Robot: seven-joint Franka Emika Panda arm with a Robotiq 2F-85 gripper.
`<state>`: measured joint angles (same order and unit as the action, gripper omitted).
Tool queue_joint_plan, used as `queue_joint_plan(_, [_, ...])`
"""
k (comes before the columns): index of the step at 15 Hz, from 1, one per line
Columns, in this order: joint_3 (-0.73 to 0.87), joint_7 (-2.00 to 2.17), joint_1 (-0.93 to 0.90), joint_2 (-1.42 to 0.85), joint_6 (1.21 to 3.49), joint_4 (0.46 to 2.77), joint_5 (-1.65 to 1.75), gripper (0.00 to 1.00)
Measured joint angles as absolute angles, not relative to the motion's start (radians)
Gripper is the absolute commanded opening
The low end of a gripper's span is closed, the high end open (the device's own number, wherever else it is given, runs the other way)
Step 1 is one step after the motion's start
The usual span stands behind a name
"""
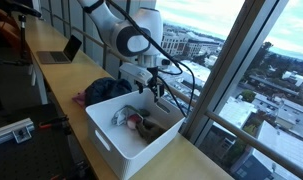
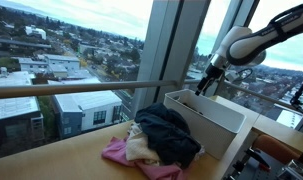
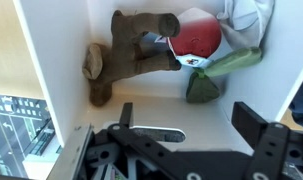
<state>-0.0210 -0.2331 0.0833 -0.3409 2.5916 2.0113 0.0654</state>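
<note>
One brown plush toy (image 3: 126,50) lies lengthwise across the bin (image 3: 61,40)

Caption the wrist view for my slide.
Open pincer poised over a white bin holding a brown plush toy, a red-and-white item and a green cloth.

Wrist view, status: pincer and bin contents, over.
Pincer open, empty, over white bin. Brown plush toy, red-white item, green cloth inside, untouched. Path down looks clear.
</note>
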Motion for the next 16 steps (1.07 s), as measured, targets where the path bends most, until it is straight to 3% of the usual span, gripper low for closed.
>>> queue_joint_plan(8, [-0.027,-0.237,0.091,-0.562,2.587,1.894,0.060,1.00])
queue_joint_plan(16, [-0.081,-0.271,0.113,-0.593,2.451,1.893,-0.019,1.00])
